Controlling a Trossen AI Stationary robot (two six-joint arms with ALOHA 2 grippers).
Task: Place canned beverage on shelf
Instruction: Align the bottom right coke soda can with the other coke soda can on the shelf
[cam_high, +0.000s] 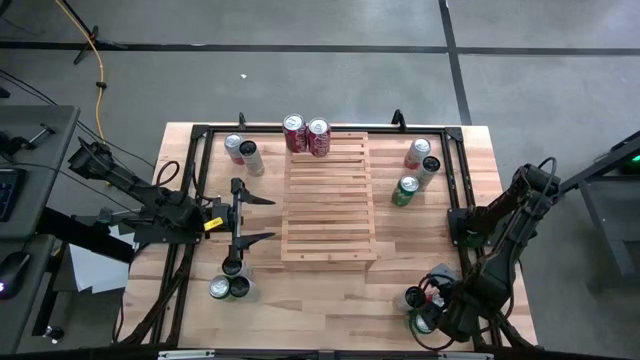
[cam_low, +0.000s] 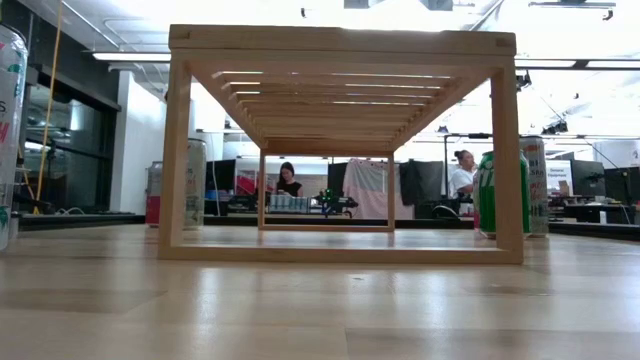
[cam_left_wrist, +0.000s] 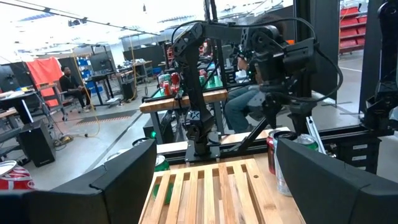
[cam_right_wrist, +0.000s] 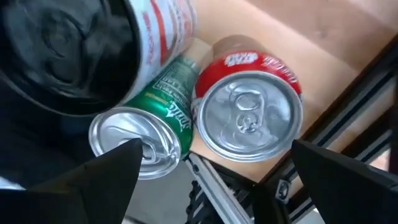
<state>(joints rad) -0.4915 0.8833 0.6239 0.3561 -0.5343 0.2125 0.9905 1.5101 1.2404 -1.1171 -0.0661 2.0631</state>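
Two red cans (cam_high: 306, 134) on shelf (cam_high: 330, 215)

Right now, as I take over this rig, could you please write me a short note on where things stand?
Left gripper: open, empty, hanging beside the left edge of the light-wood slatted shelf.
Right gripper: open, empty, poised above the red can and green can at the table's near right corner.
Done: two dark-red cans stand at the shelf's far edge.
Left: the can groups still on the butcher-block tabletop: far left, near left, far right, near right. Likely next: the right gripper takes a can below it.
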